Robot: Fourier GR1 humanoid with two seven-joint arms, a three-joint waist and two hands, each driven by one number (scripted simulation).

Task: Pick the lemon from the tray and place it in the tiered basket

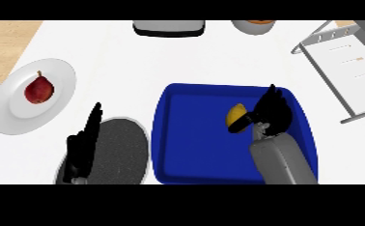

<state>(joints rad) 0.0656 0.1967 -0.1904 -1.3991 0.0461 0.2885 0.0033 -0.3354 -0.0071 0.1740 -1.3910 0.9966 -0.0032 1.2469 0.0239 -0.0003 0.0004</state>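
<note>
Counter [143,65]: a white top is shown from steeply above; every other item is carried on it.

Tray [196,138]: a deep blue tray with a raised rim is seen right of centre; the lemon is held within it, toward its right half.

Tiered basket [335,70]: a grey wire frame with pale shelves is seen at the far right, apart from the tray's upper right corner; it is taken to be the destination.

Dark round mat [121,152]: a speckled grey disc is seen just left of the tray, partly covered by the left forearm.

Plate [61,82]: a white plate is seen at the far left, with a red pear [39,90] lying on it.

Right robot hand [271,111]: it is placed over the tray, touching the lemon's right side; the thumb is set against the fruit and the fingers are extended above it, so closure round the lemon cannot be confirmed.

Left robot hand [91,128]: it is seen at rest over the mat, fingers straight and together, holding nothing.

Lemon [236,115]: a small yellow fruit. It is judged light, stiff and smooth-skinned, hence liable to roll or slip; hold is best taken across its middle, thumb opposed to fingers.
</note>
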